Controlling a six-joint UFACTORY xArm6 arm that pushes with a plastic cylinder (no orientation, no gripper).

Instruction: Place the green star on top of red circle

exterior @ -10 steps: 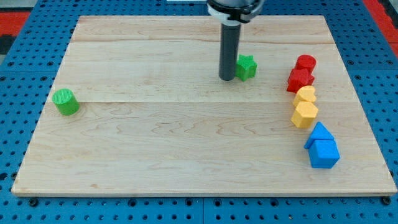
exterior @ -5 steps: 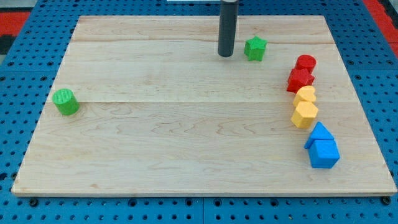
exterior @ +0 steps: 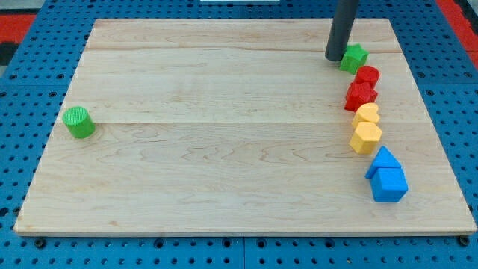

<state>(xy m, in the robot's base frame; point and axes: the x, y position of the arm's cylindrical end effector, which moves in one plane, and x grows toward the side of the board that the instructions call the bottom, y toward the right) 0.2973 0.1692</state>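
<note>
Nearest the view's bottom sit two blue blocks (exterior: 386,177), touching each other near the board's right edge. Above them come two yellow blocks (exterior: 366,131), also stacked close in the same column. The green cylinder (exterior: 78,122) stands alone, well apart, at the view's left.

Further up the right-hand column is a red block (exterior: 359,96) of unclear shape, and touching its upper side the red circle (exterior: 367,75). The green star (exterior: 353,57) lies just above and slightly left of the red circle — touching it or very nearly so; I cannot tell which.

My tip (exterior: 334,58) rests at the star's left side, in contact or just beside it. There is no hand to open or close — only the bare rod, which holds nothing.

The move turns on one relation: the star lies to the right of my tip, and the circle lies down and right of the star. In my judgement the star is close to its place directly above the circle; a small push rightward would square it up, while any downward push risks shoving the circle into the red block.
</note>
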